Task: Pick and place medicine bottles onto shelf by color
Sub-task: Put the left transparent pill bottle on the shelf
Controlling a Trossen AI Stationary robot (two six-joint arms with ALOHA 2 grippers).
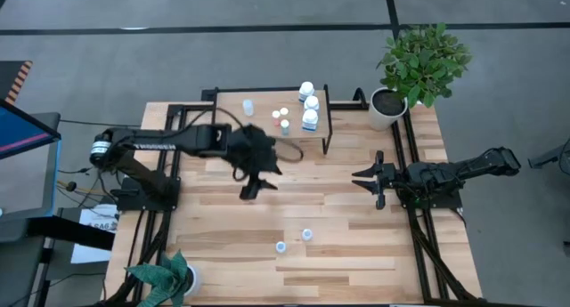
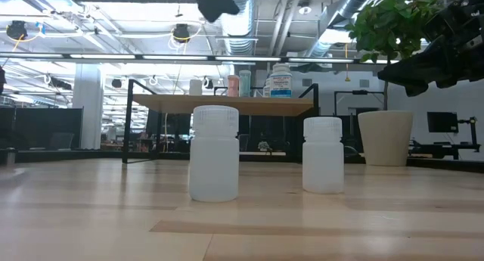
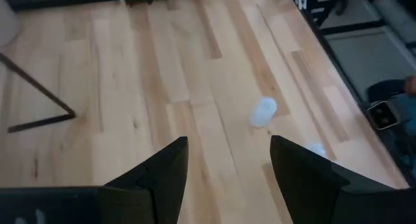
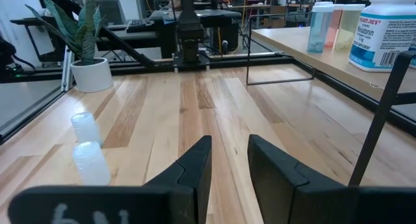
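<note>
Here the left gripper [image 1: 252,188] hangs released and empty over mid-table, just off the shelf [image 1: 267,102]. Two medicine bottles [image 1: 293,240] stand on the table in front of it; several more, perhaps six, sit on the shelf. The right gripper [image 1: 367,183] waits parted.

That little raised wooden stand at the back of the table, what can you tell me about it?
The shelf is a small rectangular light-wood board raised on thin black metal legs, standing at the far edge of the table beside a potted plant. Several medicine bottles stand upright on it: three larger white ones with bluish labels in a row at the plant end, and a few tiny ones toward the middle. Neither gripper touches it; the left gripper hangs open over the table in front of it.
</note>
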